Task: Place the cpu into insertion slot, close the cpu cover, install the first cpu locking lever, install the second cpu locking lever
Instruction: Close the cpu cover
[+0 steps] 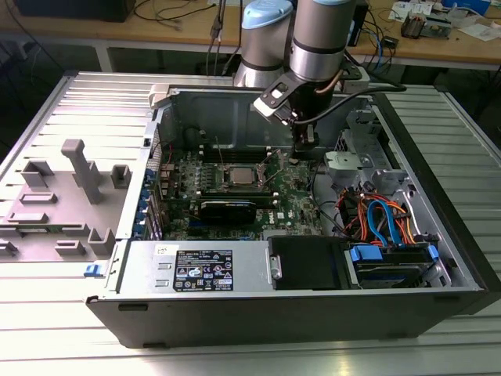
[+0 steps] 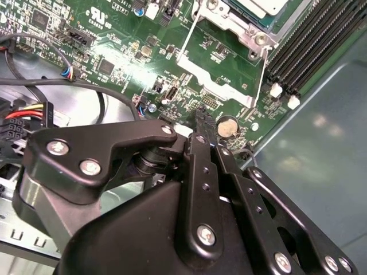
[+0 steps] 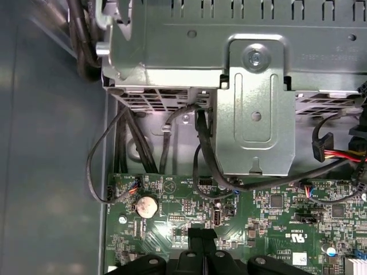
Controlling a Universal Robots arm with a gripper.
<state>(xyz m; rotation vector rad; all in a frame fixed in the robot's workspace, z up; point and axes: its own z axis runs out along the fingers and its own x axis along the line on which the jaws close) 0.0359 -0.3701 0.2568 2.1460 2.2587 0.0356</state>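
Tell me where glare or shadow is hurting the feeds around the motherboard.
Exterior view: even room light; the insertion slot sits in the case's shaded interior, yet readable. Second wrist view: a white sheen washes part of the green circuit board, and the dark end effector hides the foreground. First wrist view: similar sheen near the coin cell.

The gripper (image 2: 205, 124) is matt black with bright metal screws (image 2: 205, 234). The circuit board (image 2: 126, 51) is glossy green, its coin battery (image 3: 146, 206) shiny metal. The bracket (image 3: 255, 114) is dull, smooth grey sheet metal.
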